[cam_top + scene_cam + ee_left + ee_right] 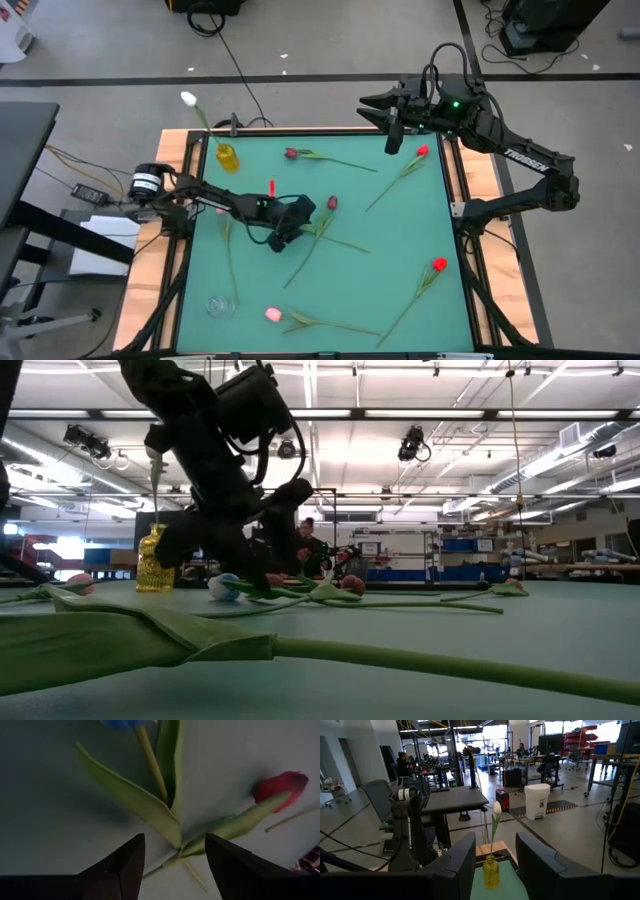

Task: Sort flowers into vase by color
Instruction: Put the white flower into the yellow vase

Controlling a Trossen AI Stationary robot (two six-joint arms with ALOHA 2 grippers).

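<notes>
Left wrist view shows the left gripper [172, 865] with its fingers parted and grasping nothing, poised over a green stem [167, 862] that runs across the gap between the two tips. Just past the fingers lie a long leaf [132, 800] and, off to one side, a dark red tulip [280, 785].

From above, the left gripper [282, 236] hangs over the crossing stems near the middle of the green mat [400, 240], close beside that maroon tulip [331, 202]. The right gripper [392, 138] waits at the mat's far edge, fingers spread and empty; straight ahead between them stands a yellow vase [490, 871] holding one white tulip [496, 808].

Several stems and leaves overlap under the left fingers, so closing there may well catch a leaf or two stems at once, or the thin stem could slip out sideways and roll.

Other red and pink tulips lie scattered well apart on the mat. Beyond the table is a large workshop with desks, chairs, ceiling lights and people far off.
</notes>
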